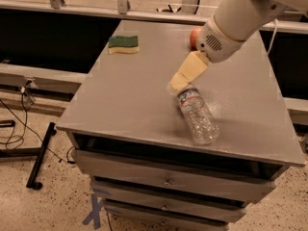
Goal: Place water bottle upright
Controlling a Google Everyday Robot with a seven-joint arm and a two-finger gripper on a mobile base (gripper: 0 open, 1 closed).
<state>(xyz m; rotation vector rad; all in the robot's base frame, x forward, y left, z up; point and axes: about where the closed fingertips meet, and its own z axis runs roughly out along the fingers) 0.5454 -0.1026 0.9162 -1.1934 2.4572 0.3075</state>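
Observation:
The water bottle [197,116] lies on its side on the grey table [125,105], base toward the front edge. It is clear and ribbed, with a dark label band near its shoulder. Its cap end is hidden behind the gripper. My gripper [179,83], cream-coloured, hangs from the white arm [240,13] that comes in from the upper right. Its tip sits right over the bottle's neck end.
A green and yellow sponge [123,44] lies at the table's back left. A red apple [194,36] sits at the back, partly hidden behind the arm. Drawers are under the tabletop. Cables and a black stand leg lie on the floor at left.

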